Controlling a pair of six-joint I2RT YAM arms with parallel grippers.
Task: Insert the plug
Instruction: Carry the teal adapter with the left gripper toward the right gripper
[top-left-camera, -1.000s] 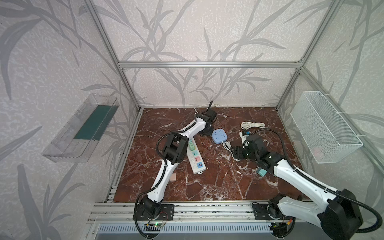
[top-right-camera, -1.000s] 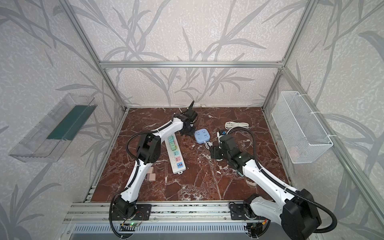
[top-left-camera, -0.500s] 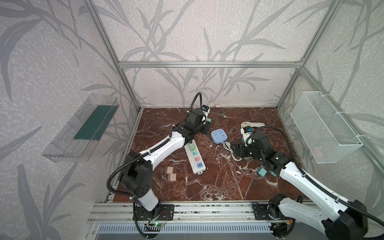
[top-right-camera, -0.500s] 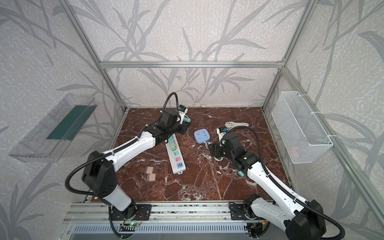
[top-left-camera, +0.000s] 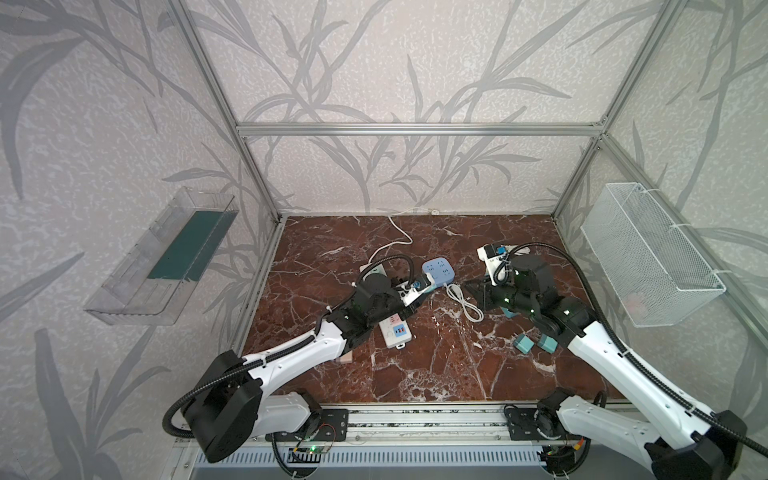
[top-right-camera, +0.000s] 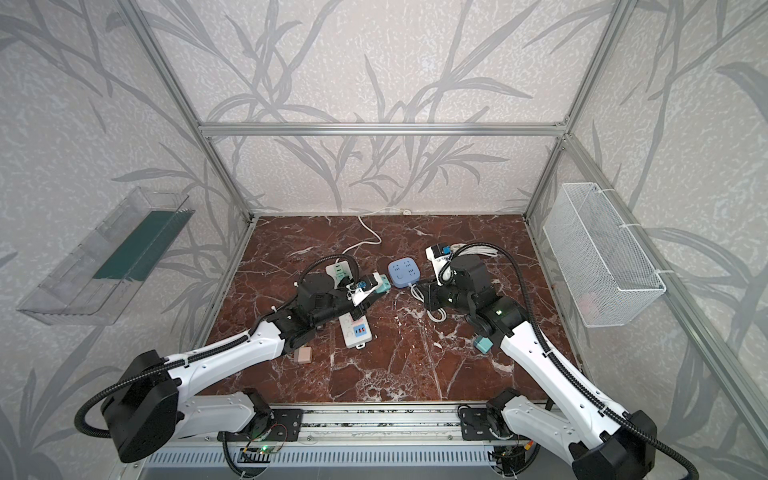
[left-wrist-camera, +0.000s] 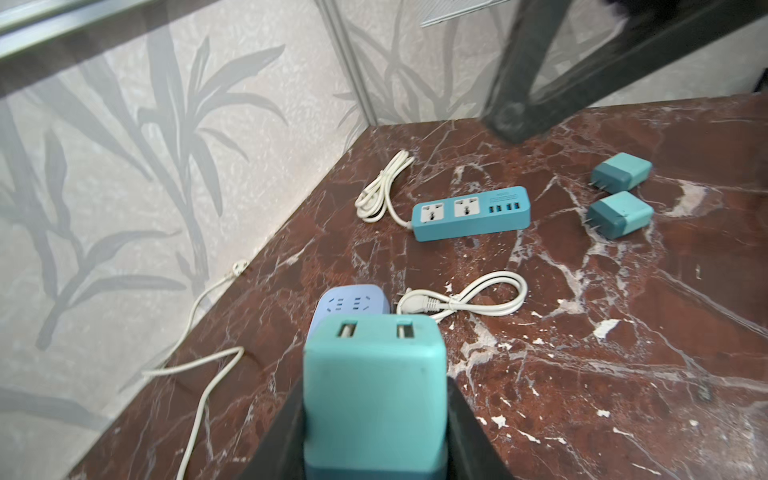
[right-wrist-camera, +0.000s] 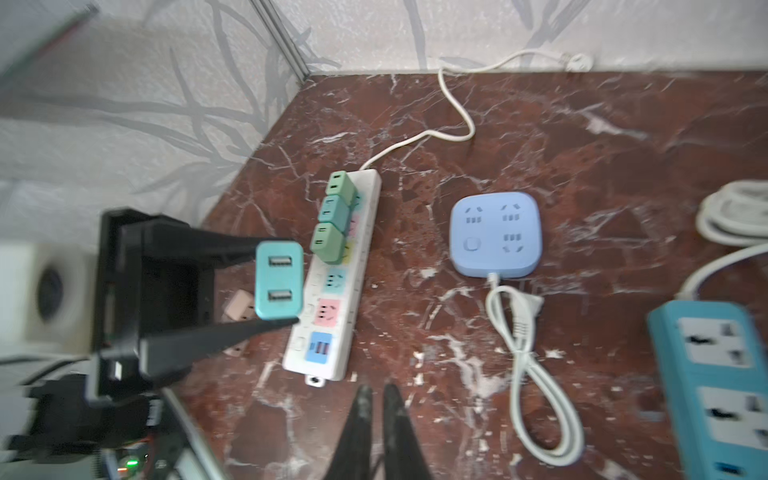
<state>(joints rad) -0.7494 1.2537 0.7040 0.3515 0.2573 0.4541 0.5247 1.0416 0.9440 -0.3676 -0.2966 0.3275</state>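
Left claw (right-wrist-camera: 293, 284) clamped on the teal plug (left-wrist-camera: 374, 386), jaws flat against 2 opposite sides, plug lifted clear of the counter (right-wrist-camera: 582, 145). USB face out front, aimed toward the blue square hub (right-wrist-camera: 496, 235) just beyond. Prongs out of sight, presumably at the back end, inside the claw.

Right claw (right-wrist-camera: 377, 390) drawn nearly shut on nothing, high over the counter, just right of the hub.

White strip (right-wrist-camera: 353, 291) the likely target. Long axis running from the near USB end away toward the back wall, 3 green plugs (right-wrist-camera: 332, 224) filling the far sockets, 2 free sockets (right-wrist-camera: 334, 280) toward the near end.

Key relation now: strip not ahead of the left claw but beneath and behind its tip, under the wrist in both top views. Left arm clearly nearer, right claw well apart from the strip.

Next call, probably: bring the claws together, hand the plug over to the right one. Exact height above the strip impossible to judge.
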